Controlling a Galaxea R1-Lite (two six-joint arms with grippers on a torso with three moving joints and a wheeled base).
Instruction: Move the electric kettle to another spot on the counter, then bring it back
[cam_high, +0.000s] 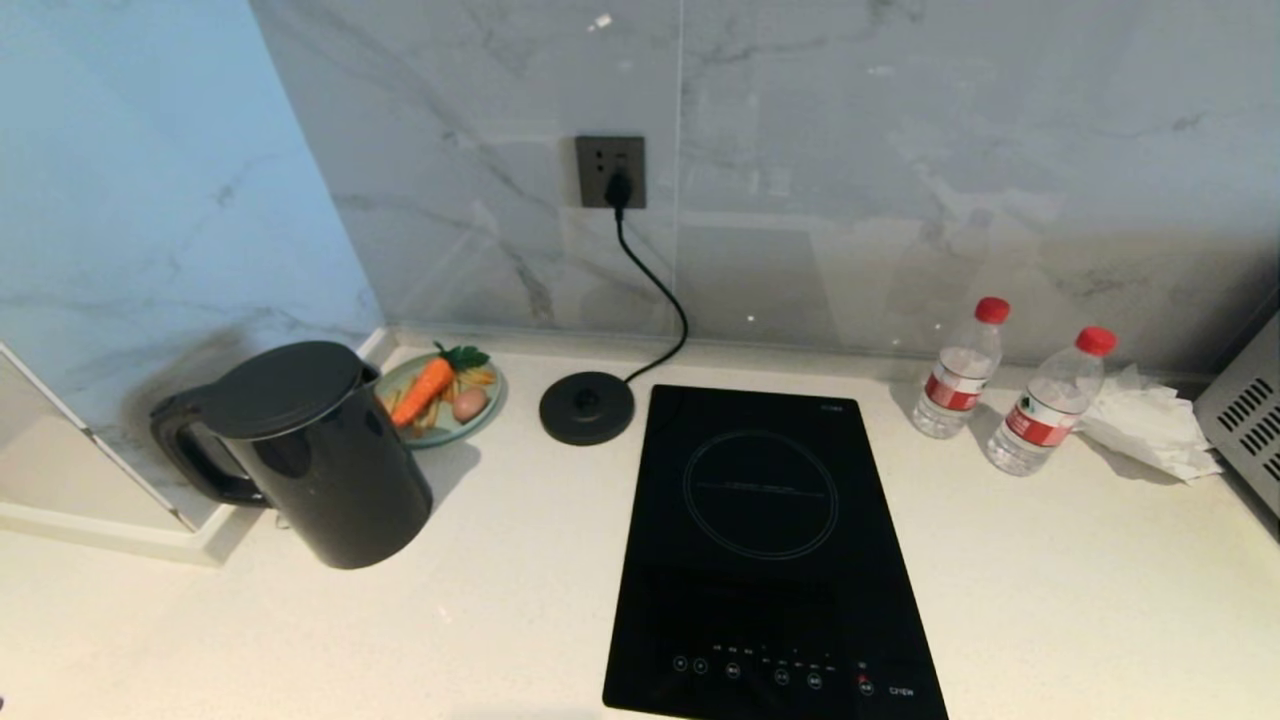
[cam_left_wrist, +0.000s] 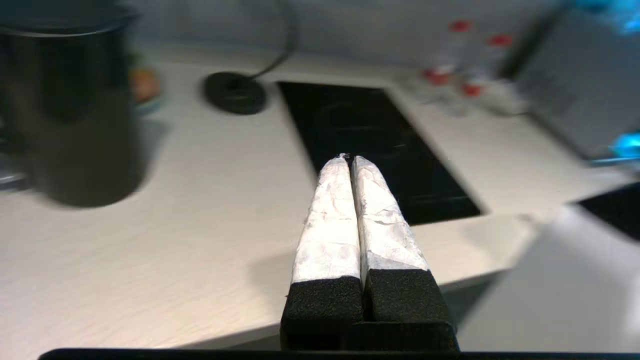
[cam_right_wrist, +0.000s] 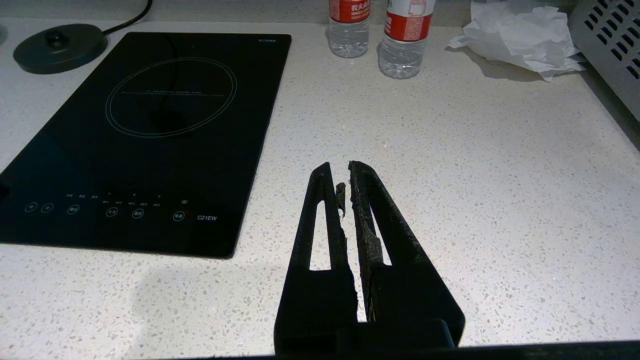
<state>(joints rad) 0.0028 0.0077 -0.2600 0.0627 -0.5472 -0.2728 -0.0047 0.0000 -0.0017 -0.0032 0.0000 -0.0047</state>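
**Kettle standing off its base, both grippers empty**

The head view is showing neither arm; only the wrist views are showing the fingers. The head view is taking in the wall socket (cam_high: 610, 172) with its black plug and the plate (cam_high: 445, 402) of toy vegetables at the left centre of the frame.

The electric kettle (cam_high: 310, 455) is standing upright on the bench (cam_high: 520, 560) at the left of the head view: a tall glossy black cylinder with a flat black lid and a loop handle pointing toward the frame's left edge. It is sitting well apart from its round corded base (cam_high: 587, 407), which is lying just left of the black induction hob (cam_high: 765, 540).

In the left wrist view the left gripper (cam_left_wrist: 350, 159) is holding its 2 white-wrapped fingers pressed together on nothing, over the bench's front edge. The kettle is appearing blurred at the upper left of that frame, well apart from the fingertips.

In the right wrist view the right gripper (cam_right_wrist: 339, 170) is hanging over bare bench right of the hob, its dark fingers nearly touching and empty. 2 water bottles (cam_right_wrist: 404, 37) and a crumpled tissue (cam_right_wrist: 520, 35) are lying along the top edge; the kettle is outside this view.
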